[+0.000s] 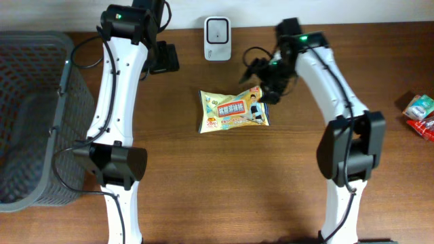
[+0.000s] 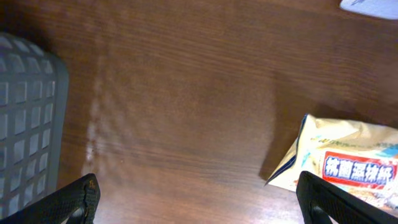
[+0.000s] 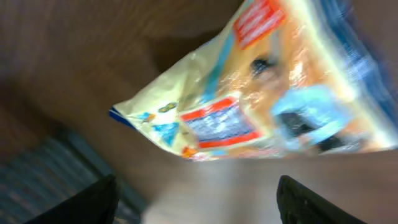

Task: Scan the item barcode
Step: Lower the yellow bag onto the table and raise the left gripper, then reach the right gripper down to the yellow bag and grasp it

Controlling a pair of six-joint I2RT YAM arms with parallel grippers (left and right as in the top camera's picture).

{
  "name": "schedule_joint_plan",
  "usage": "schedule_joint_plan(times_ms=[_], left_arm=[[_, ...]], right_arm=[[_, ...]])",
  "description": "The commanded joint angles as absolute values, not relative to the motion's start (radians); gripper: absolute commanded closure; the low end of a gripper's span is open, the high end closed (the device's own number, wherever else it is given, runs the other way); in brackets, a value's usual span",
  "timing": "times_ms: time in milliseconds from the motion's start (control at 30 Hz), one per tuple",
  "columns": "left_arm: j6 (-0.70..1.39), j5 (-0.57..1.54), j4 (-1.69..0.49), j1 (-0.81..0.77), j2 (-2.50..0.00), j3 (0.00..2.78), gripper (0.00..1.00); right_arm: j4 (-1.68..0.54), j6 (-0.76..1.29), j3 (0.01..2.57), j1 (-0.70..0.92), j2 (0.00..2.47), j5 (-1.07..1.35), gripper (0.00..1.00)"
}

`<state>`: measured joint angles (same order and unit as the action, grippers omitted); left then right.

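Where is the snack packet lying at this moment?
In the overhead view, the snack packet lies on the wooden table near its middle, just below the white scanner, with the right gripper at its upper right corner.

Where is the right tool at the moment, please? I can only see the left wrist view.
Observer: The right tool is at the far right corner of the yellow plastic snack packet.
Operator: Is it gripping the packet?
Observer: It seems not; the right wrist view shows its fingers wide apart, the packet beyond them.
Operator: Is anything else lying nearby?
Observer: Red and green packets lie at the right edge of the brown wooden table.
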<state>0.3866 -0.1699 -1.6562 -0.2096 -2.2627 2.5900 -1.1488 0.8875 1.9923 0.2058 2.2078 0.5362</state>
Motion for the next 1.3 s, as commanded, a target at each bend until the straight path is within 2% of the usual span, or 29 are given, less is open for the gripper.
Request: schedule_joint_plan(times_ms=[0, 67, 267, 733, 800, 867, 933, 1000, 1067, 1133, 1267], left_arm=[[0.394, -0.181, -1.688, -0.208, -2.261, 2.591, 0.01], [0.392, -0.181, -1.688, -0.208, -2.261, 2.591, 0.01], [0.392, -0.181, -1.688, -0.209, -2.261, 2.591, 0.01], [0.392, -0.181, -1.688, -0.209, -2.261, 2.591, 0.01], [0.392, -0.181, -1.688, -0.209, -2.261, 2.591, 0.01], [0.392, -0.181, -1.688, -0.209, -2.261, 2.591, 0.01], [0.392, -0.181, -1.688, -0.209, -2.261, 2.591, 0.01], [0.392, -0.181, -1.688, -0.209, -2.261, 2.591, 0.01], [0.392, -0.181, -1.688, -0.209, -2.261, 2.591, 0.01], [0.392, -0.181, -1.688, -0.209, -2.261, 2.591, 0.01], [0.392, -0.181, -1.688, -0.209, -2.261, 2.591, 0.01]], right_arm=[[-1.135, 1.242, 1.984, 0.276, 2.215, 0.424, 0.19], [-1.136, 1.328, 1.984, 0.304, 2.215, 0.361, 0.16], [-1.135, 1.483, 1.984, 0.356, 2.233, 0.234, 0.14], [-1.113, 1.478, 1.984, 0.368, 2.457, 0.232, 0.15], [-1.106, 1.433, 1.984, 0.368, 2.481, 0.231, 0.29], [-1.106, 1.383, 1.984, 0.368, 2.49, 0.231, 0.58], [-1.106, 1.357, 1.985, 0.368, 2.488, 0.231, 0.69], [-1.105, 1.312, 1.993, 0.364, 2.475, 0.231, 0.72], [-1.102, 1.224, 2.02, 0.358, 2.465, 0.227, 0.9], [-1.103, 1.118, 2.07, 0.352, 2.457, 0.219, 0.96], [-1.129, 0.906, 2.268, 0.335, 2.456, 0.208, 0.95]])
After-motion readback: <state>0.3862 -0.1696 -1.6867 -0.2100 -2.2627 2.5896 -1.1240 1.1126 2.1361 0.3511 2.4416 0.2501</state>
